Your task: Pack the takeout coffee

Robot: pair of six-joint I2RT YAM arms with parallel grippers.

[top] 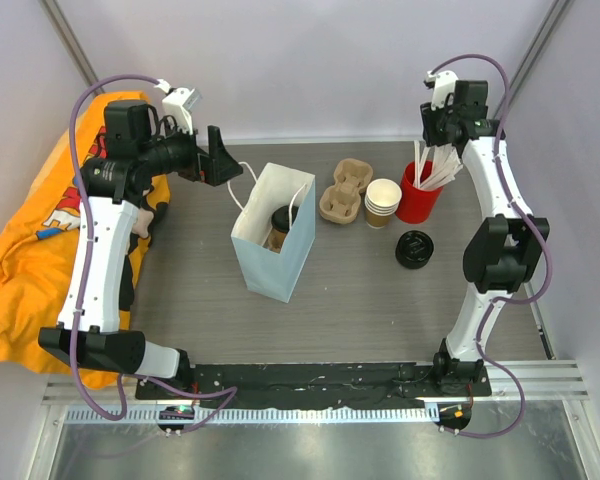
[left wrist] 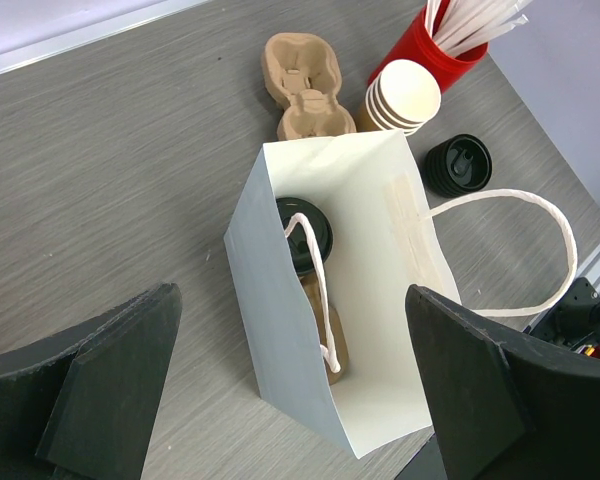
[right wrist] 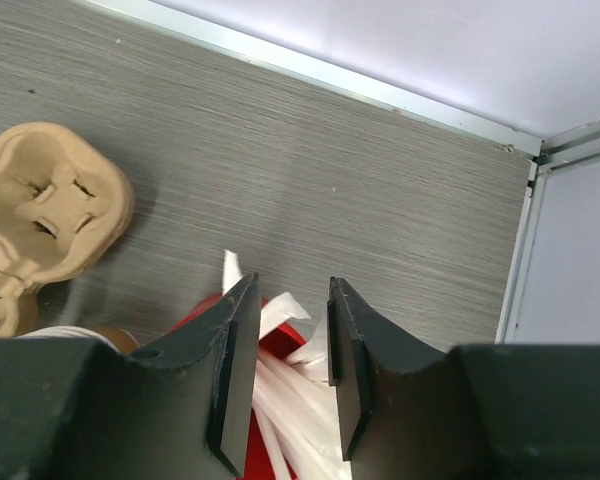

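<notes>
Top external view, Inspector: list what surrounds the takeout coffee.

Operator: The takeout coffee (top: 283,222) sits lid up inside one white paper bag (top: 265,262), left of centre on the table (top: 360,300). Right of the bag, along the far side, stand one pulp carrier (top: 345,190), one stack of lidless cups (top: 383,203) and one red cup (top: 415,205) holding white wrapped straws (left wrist: 475,25). One pile of black lids (top: 415,250) lies nearer. One orange cloth (top: 20,260) lies at the left edge.

Inspector: Obstructions?

Operator: The left wrist and top external views show it: one handle loop (left wrist: 320,300) lies across the lid, with the brown cup wall visible below.

Inspector: Fingers?

Operator: Just left of the bag, the left gripper (top: 226,157) has its fingers spread wide and holds nothing. Over the red cup, the right gripper (right wrist: 292,300) has its fingers narrowly apart with straws in the gap; contact cannot be told. The right wrist view shows the carrier but not the bag.
</notes>
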